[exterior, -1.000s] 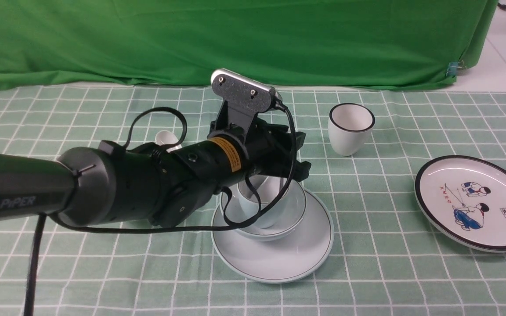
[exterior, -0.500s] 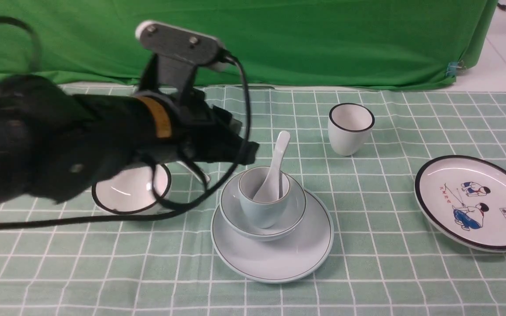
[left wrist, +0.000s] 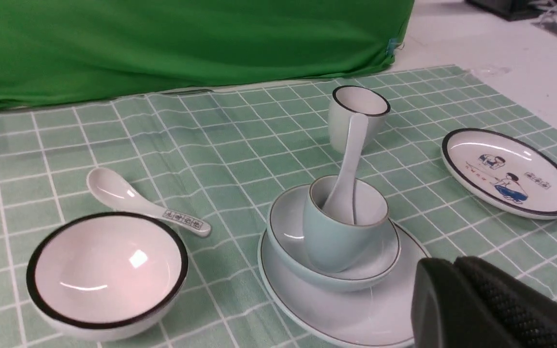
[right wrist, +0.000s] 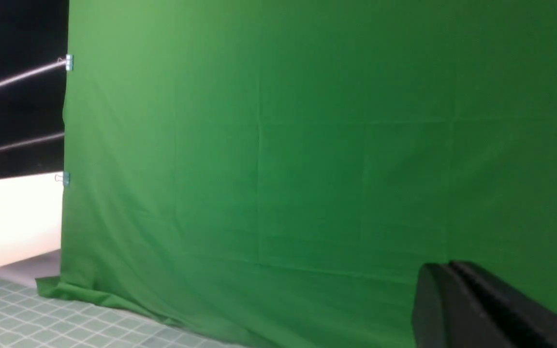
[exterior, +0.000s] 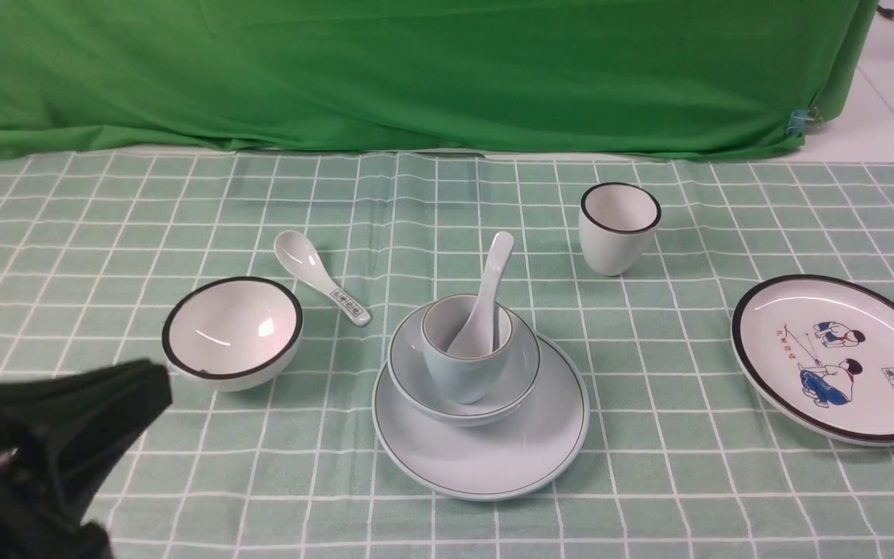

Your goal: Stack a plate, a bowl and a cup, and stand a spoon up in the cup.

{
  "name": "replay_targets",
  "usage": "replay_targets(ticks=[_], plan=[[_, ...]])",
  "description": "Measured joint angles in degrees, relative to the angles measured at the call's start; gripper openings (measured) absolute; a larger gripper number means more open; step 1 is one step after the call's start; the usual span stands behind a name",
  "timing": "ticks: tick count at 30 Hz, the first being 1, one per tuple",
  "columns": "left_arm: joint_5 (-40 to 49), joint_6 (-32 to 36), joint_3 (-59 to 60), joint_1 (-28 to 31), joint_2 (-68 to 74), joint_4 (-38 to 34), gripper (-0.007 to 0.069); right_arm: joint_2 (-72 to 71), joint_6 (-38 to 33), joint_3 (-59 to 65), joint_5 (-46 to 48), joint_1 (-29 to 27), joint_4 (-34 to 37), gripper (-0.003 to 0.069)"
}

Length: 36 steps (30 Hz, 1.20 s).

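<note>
The desk [exterior: 649,466] holds the plate [exterior: 486,458]. On the plate sits the bowl [exterior: 521,373], then the cup [exterior: 459,373], with the spoon [exterior: 493,272] leaning inside. Left of the plate, the left end effector [exterior: 136,400] is blurry. The right end effector [right wrist: 447,285] is cut off. Open or closed? Closed.

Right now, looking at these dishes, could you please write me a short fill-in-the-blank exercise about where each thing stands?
1. The blue-green cup holds a plain white ____.
2. The blue-green bowl, with the cup inside it, rests on the large pale ____.
3. The cartoon plate has a ____ rim.

Missing words: spoon; plate; black.
</note>
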Motion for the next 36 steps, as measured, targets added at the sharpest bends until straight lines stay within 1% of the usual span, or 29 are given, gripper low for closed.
replay_targets(ticks=[4,8,16,22,24,27,28,29,30,31,32,33,34,35,36], plan=[[-2.55,0.40,4.84,0.00,-8.45,-0.10,0.0010,-0.31,0.00,0.13,-0.12,0.00,0.00,0.0051],[-3.00,1.20,5.28,0.00,-11.41,-0.10,0.0010,-0.37,0.00,0.13,-0.17,0.00,0.06,0.0062],[-3.25,1.21,5.33,0.00,-12.04,-0.10,0.0012,-0.49,0.00,0.13,-0.17,0.00,0.11,0.0085],[-3.25,1.32,5.35,0.00,-12.04,-0.10,0.0012,-0.49,0.00,0.13,-0.17,0.00,0.11,0.0087],[-3.25,2.82,5.35,0.00,-12.04,-0.30,0.0012,-0.49,0.00,0.13,-0.17,0.00,0.11,0.0089],[-3.59,7.73,5.73,0.56,-12.53,-3.79,0.0012,-0.49,0.00,0.13,-0.17,0.00,0.11,0.0092],[-4.35,13.45,6.71,1.98,-13.03,-7.89,0.0012,-0.49,0.00,0.13,-0.17,0.00,0.11,0.0095],[-5.49,18.66,8.10,4.62,-13.62,-12.30,0.0012,-0.49,0.00,0.13,-0.17,0.00,0.11,0.0097],[-6.05,20.17,8.67,5.08,-13.73,-12.92,0.0012,-0.49,0.00,0.13,-0.17,0.00,0.11,0.0097],[-7.32,22.54,9.97,7.25,-14.17,-15.55,0.0012,-0.49,0.00,0.13,-0.17,0.00,0.11,0.0100],[-8.72,24.01,11.38,10.39,-14.84,-17.16,0.0012,-0.49,0.00,0.13,-0.17,0.00,0.11,0.0104],[-11.32,25.31,14.35,15.25,-16.17,-19.62,0.0012,-0.49,0.00,0.13,-0.17,0.00,0.11,0.0105],[-12.61,25.32,16.15,18.85,-17.19,-20.68,0.0012,-0.49,0.00,0.13,-0.17,0.00,0.11,0.0106],[-12.92,25.32,16.84,20.98,-17.63,-20.92,0.0012,-0.49,0.00,0.13,-0.17,0.00,0.11,0.0106],[-13.36,25.19,19.05,24.98,-19.00,-21.58,0.0012,-0.49,0.00,0.13,-0.17,0.00,0.11,0.0108]])
